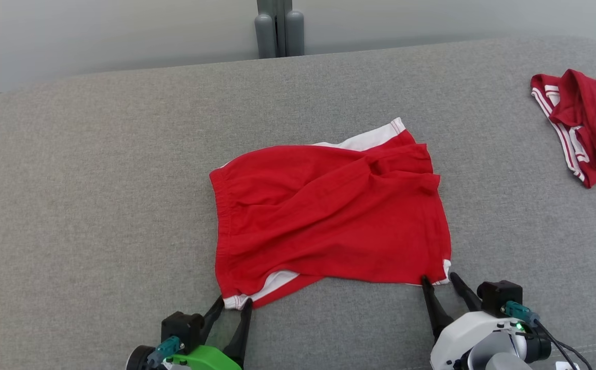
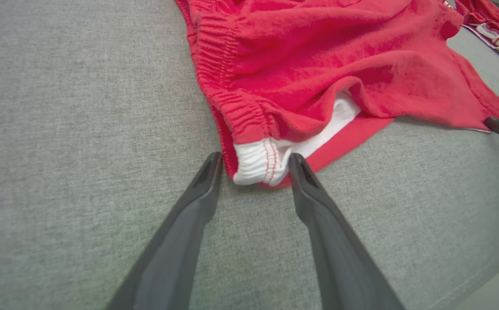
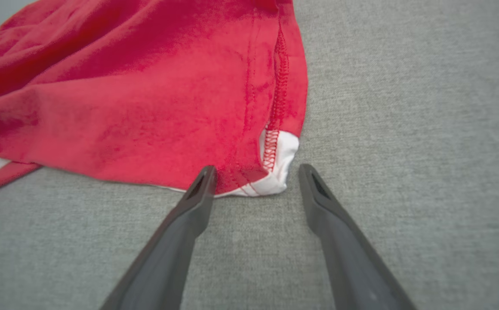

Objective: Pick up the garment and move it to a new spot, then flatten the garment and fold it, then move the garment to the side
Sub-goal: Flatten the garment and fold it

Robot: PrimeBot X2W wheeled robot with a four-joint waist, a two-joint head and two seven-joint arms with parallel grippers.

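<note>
Shorts (image 1: 329, 216), red with white trim, lie rumpled on the grey desk (image 1: 97, 180). The left gripper (image 1: 235, 302) has its jaws released, straddling the shorts' near white waistband corner. The right gripper (image 1: 438, 277), jaws also released, brackets the shorts' near hem corner. Another red garment (image 1: 585, 123) lies well right of the shorts.

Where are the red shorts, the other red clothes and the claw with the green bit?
red shorts (image 1: 329, 216), head view, middle of the red cloth.
other red clothes (image 1: 593, 123), head view, the crumpled red part.
left claw (image 1: 234, 301), head view, midway between its two fingertips.
</note>
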